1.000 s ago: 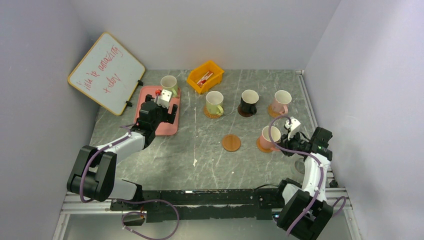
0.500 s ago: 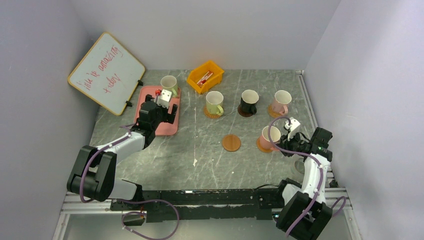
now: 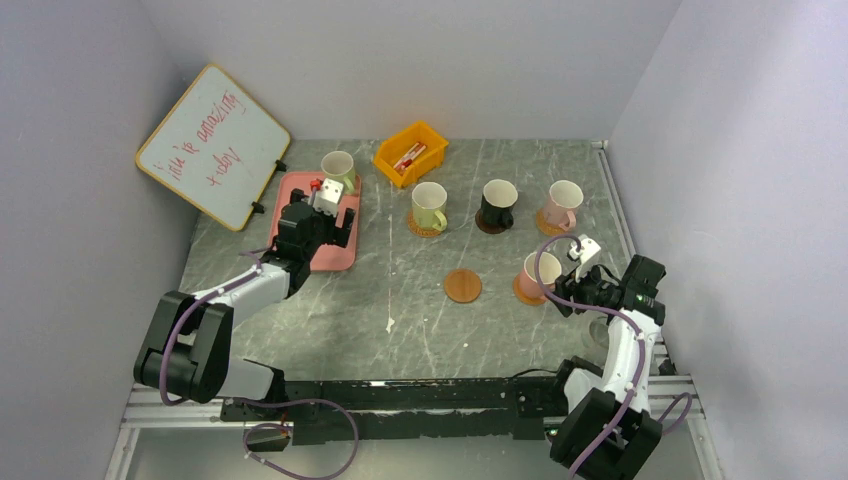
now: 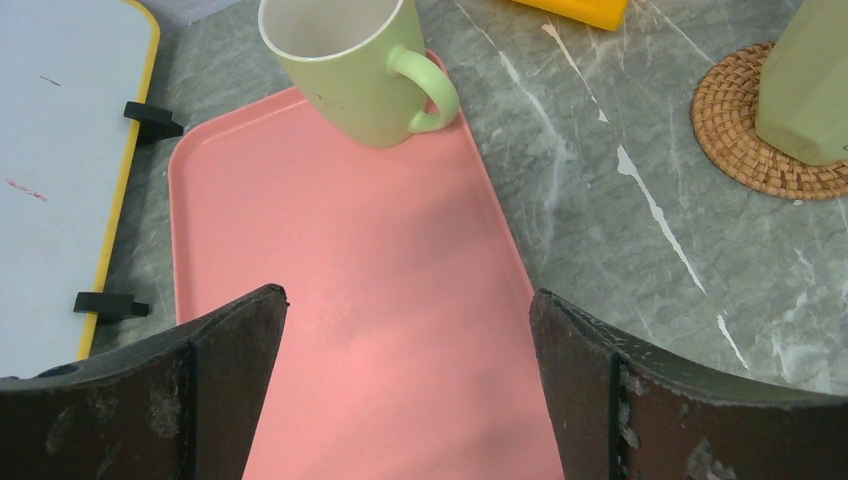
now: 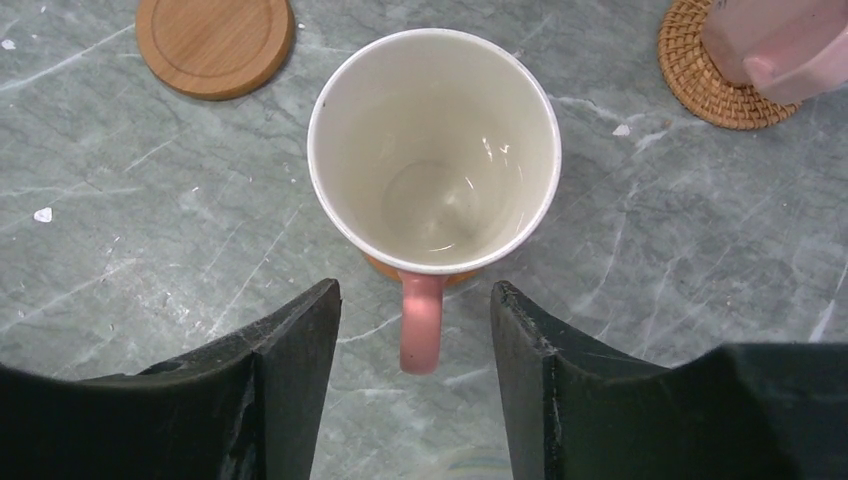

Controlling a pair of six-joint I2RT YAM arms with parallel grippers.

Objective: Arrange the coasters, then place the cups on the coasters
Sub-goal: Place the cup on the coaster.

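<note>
Top: right gripper (image 3: 566,293) had opened in place at pink cup (image 3: 541,272); bare coaster (image 3: 462,285) lay beside it.
Left wrist: left gripper (image 4: 410,310) spread wide over tray (image 4: 300,200), green cup (image 4: 350,60) at its far end.
Right wrist: jaws had parted, handle loose between them. Cup sat on orange coaster (image 5: 383,268). Likely delivered; the green cup looked next.

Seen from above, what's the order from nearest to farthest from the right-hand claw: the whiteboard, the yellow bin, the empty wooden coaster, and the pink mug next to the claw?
From the right gripper:
1. Pink mug, just to its left.
2. Empty coaster, further left, mid-table.
3. Yellow bin, at the back.
4. Whiteboard, leaning at the far left back.
</note>
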